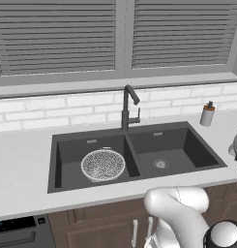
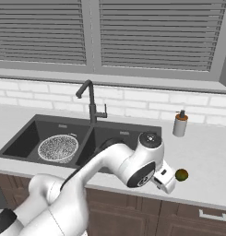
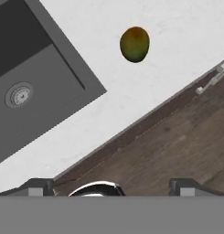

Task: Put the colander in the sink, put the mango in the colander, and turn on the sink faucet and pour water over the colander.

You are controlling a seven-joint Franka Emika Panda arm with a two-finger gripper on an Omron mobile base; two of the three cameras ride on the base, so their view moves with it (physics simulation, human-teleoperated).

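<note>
The colander (image 1: pixel 103 164) sits in the left basin of the sink (image 1: pixel 139 133), upright, with its mesh bowl facing up. The faucet (image 1: pixel 128 106) stands behind the divider between the two basins, its spout angled forward; its lever points to the side. The mango (image 2: pixel 181 174) lies on the counter (image 2: pixel 206 156) to the right of the sink, near the front edge and well apart from the colander. The gripper (image 2: pixel 166 182) hangs high up, still well away from the mango, jaws spread fully apart and holding nothing. A soap bottle (image 2: pixel 180 123) stands near the wall
</note>
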